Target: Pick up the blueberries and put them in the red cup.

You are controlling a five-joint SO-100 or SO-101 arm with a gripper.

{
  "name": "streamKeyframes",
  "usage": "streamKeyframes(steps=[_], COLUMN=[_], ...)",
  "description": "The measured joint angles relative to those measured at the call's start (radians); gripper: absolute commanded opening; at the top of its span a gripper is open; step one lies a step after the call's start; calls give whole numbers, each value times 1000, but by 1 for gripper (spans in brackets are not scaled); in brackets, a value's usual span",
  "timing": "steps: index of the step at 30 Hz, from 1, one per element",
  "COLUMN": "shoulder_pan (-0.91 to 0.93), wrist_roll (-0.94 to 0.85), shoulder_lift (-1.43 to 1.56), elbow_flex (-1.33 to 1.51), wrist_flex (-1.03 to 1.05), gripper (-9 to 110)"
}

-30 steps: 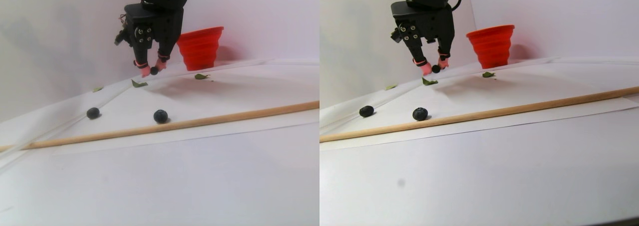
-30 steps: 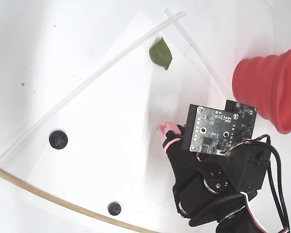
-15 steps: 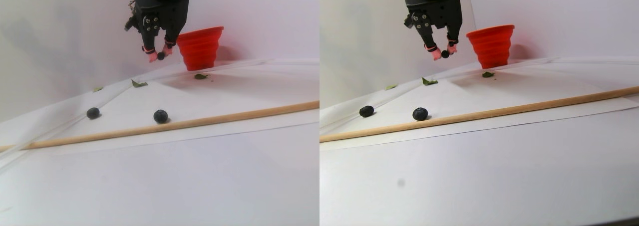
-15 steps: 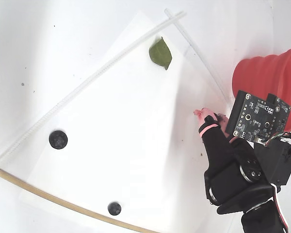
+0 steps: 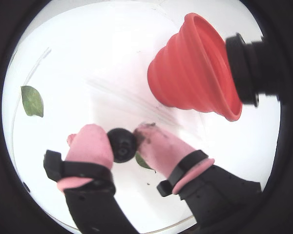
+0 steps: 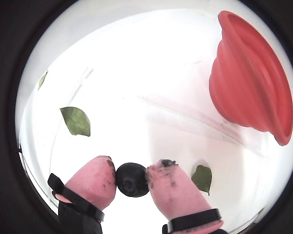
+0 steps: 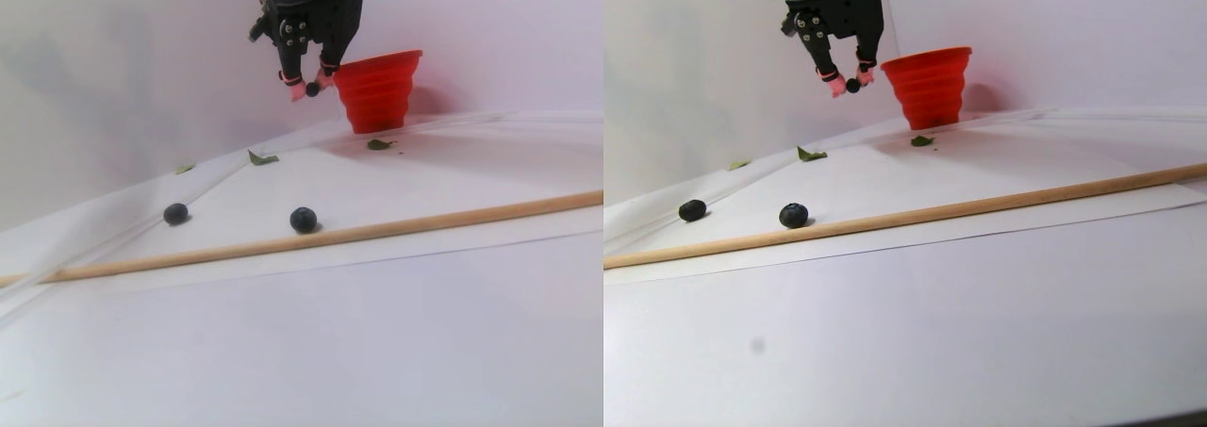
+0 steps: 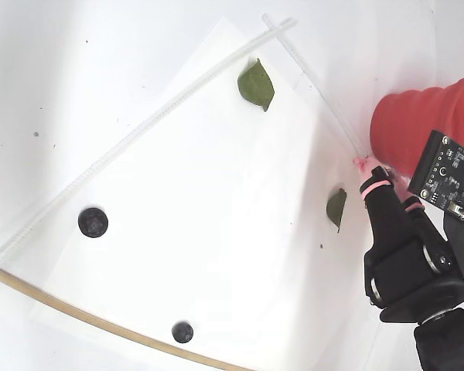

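Pincer (image 6: 132, 179) held one blueberry (image 6: 132, 180) clamped, lifted off table (image 7: 396, 333), beside red cup (image 5: 195, 68); no readable markings.

blueberry (image 6: 132, 179) between pink jaws

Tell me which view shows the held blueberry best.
A wrist view: the held blueberry sits large between the gripper pads. The other wrist view is similar; the stereo pair shows a speck; the fixed view hides it.

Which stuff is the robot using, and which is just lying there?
Job:
claw pinching a blueberry
two blueberries on the paper
red cup

Lying about:
leaves
wooden stick
clear strips
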Motion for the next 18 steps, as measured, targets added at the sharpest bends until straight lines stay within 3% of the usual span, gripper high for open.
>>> streamKeyframes(steps=[18], shoulder_pan=[29], wrist_roll=[46], shoulder_lift=[0], elbow_flex=[-120], wrist_flex=[0], gripper=[12])
